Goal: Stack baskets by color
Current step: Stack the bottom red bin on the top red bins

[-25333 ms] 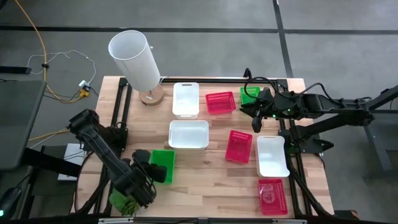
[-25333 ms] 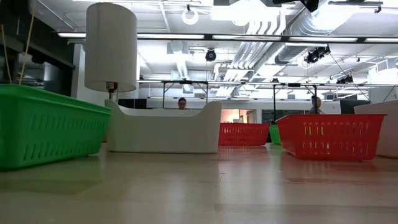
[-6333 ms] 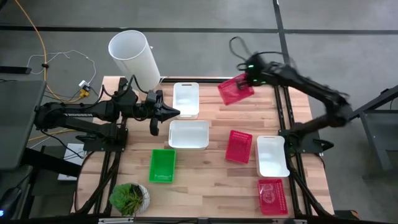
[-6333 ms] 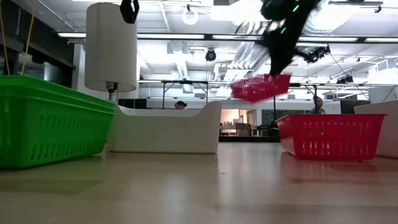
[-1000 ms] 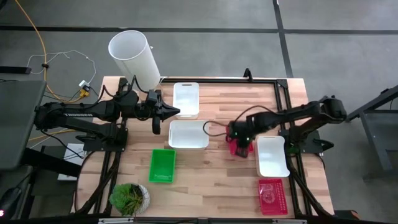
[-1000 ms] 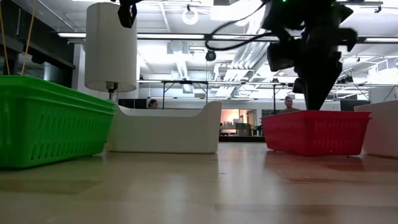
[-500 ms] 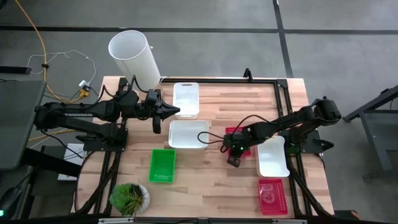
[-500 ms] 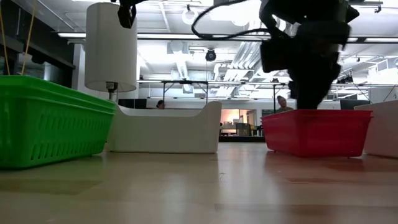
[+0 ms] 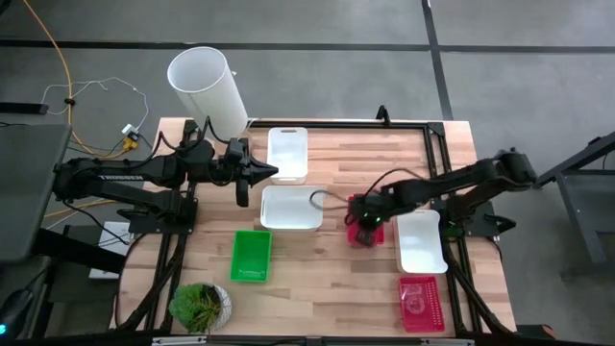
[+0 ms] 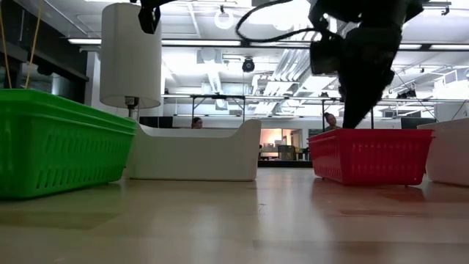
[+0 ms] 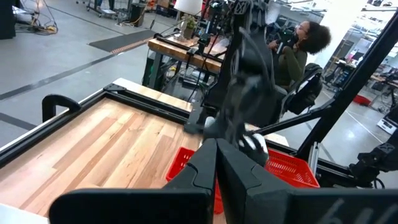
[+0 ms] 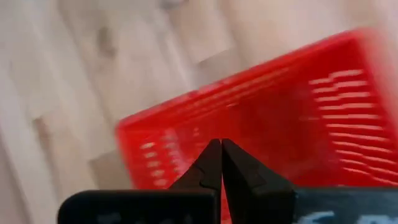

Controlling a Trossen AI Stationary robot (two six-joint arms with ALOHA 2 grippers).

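Observation:
A red basket (image 9: 355,205) sits flat on the wood in the middle of the table, and in the low view it (image 10: 370,155) rests on its bottom. My right gripper (image 9: 363,233) is shut and points steeply down over it, its tip (image 12: 221,144) above the basket's perforated inside. My left gripper (image 9: 272,174) is shut and holds nothing. It hovers level above the table's left half, between two white baskets (image 9: 287,154) (image 9: 291,208). A green basket (image 9: 252,256) lies near the left front. A third white basket (image 9: 421,240) and another red basket (image 9: 421,303) lie at the right. My right gripper's shut fingers point down from above into the red basket (image 12: 186,155). The arm and the blur hide the tip, so I cannot tell whether it touches the basket. The basket stands level on the table (image 10: 370,155).
A tall white cylinder lamp (image 9: 207,91) stands at the far left corner. A potted plant (image 9: 200,306) stands at the near left corner. Bare wood lies along the far right (image 9: 404,154) and the near middle (image 9: 327,288). People show in the room beyond the table.
My right gripper has swung toward the table's near edge over the red basket and come partway back, turning a little, and has stayed shut. The red basket has kept its place on the table.

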